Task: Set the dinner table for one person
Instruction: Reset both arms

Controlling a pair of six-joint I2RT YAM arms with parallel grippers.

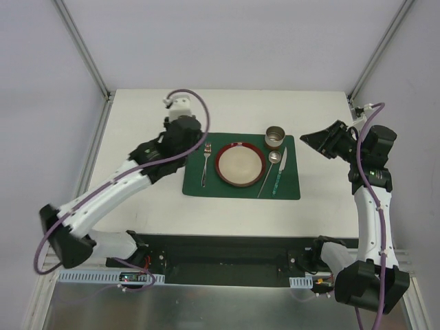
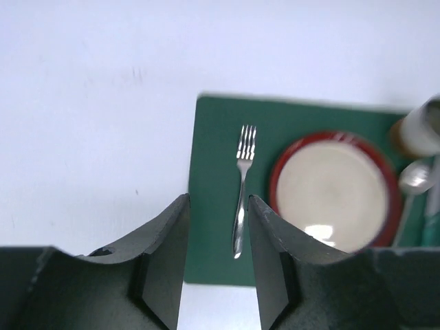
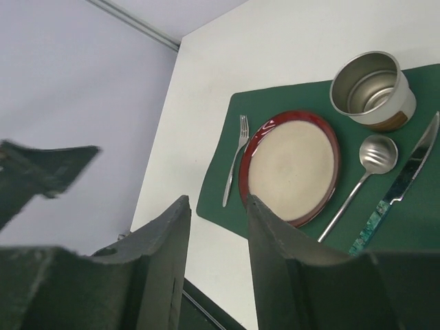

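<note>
The table (image 1: 227, 214) spans the whole work area under both arms, and the mat (image 1: 290, 190) lies about mid-table to mark one person's place. On it the plate (image 1: 240, 165) takes the middle. The fork (image 1: 205, 165) lies along the mat's left edge, tines toward the far edge. The spoon (image 1: 270, 172) and knife (image 1: 280, 170) lie side by side between the plate and the right edge, with their handles toward the near edge where a diner would reach. The cup (image 1: 276, 137) stands upright at the mat's far right corner, just beyond the spoon's bowl, likely so a right hand meets it easily. The left gripper (image 2: 218, 203) hangs above the mat's left edge, near the fork, its jaws partly apart with nothing between them. The right gripper (image 3: 216, 203) is off the mat's right edge, also partly parted and empty, and tilted to look back over the setting. With every piece lying free and both arms clear of the mat, the setting reads as finished.
</note>
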